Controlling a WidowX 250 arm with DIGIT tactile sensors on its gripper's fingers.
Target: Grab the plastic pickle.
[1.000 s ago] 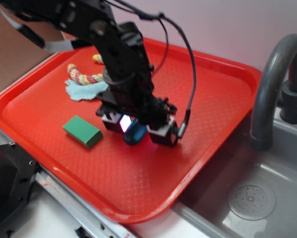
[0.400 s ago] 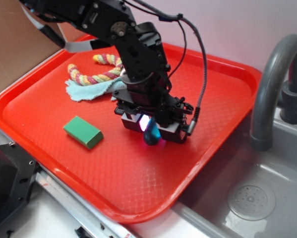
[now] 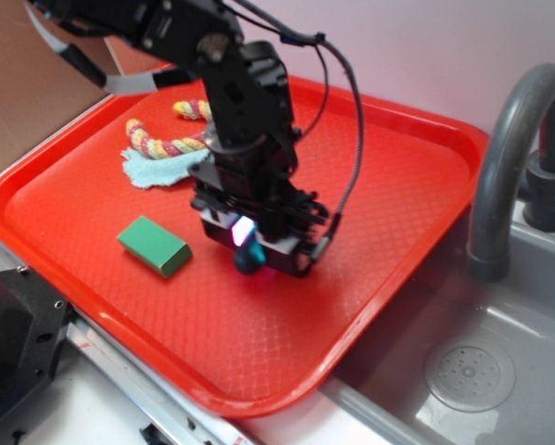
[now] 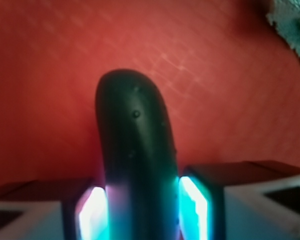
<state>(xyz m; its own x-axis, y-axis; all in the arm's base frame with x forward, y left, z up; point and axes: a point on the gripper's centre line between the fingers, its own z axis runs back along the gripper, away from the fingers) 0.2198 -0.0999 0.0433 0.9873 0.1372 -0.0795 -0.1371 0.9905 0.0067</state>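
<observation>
dark pickle [image 4: 134,165] clamped between gripper [image 3: 251,248] pads over tray [image 3: 370,278]

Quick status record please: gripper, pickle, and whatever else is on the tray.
gripper: shut on the plastic pickle
plastic pickle: dark, clamped between both lit pads, its rounded end sticking out past them
green block: flat on the tray, apart from the gripper
striped rope: at the tray's far side, lying on a light blue cloth
red tray: beside the sink
</observation>
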